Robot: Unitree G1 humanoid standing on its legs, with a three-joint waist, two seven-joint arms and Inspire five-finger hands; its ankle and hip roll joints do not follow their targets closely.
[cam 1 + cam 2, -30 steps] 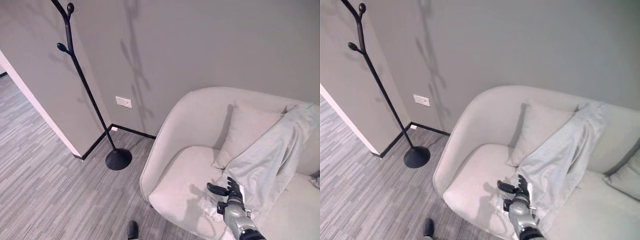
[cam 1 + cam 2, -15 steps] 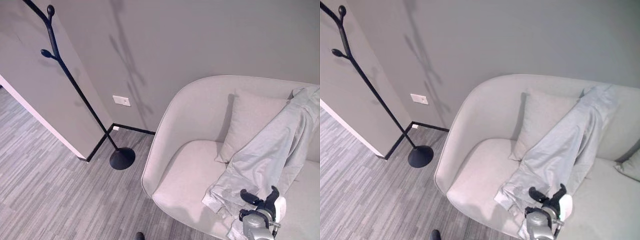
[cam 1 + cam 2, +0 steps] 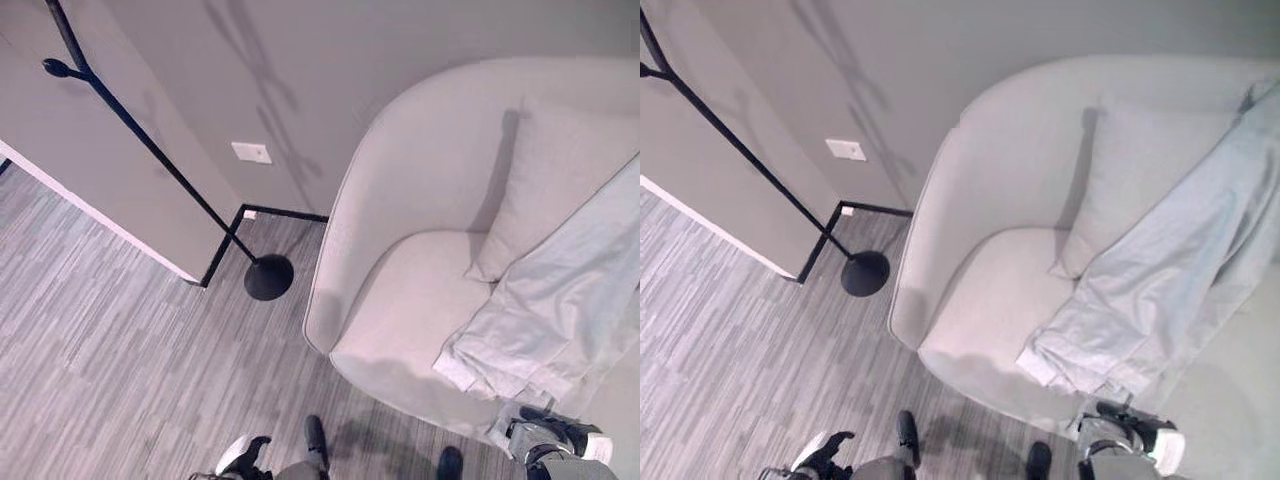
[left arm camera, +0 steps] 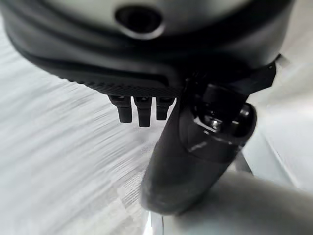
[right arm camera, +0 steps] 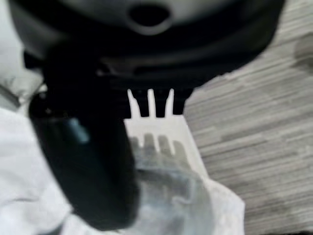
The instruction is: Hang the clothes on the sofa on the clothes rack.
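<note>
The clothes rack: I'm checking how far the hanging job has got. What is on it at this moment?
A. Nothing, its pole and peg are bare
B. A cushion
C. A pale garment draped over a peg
A: the clothes rack stands bare by the wall, while the pale garment lies on the sofa.

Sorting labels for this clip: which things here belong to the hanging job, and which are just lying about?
Job:
- pale garment draped on the sofa
- black clothes rack by the wall
- right hand at the garment's lower edge

Lying about:
- cushion under the garment
- wall socket
</note>
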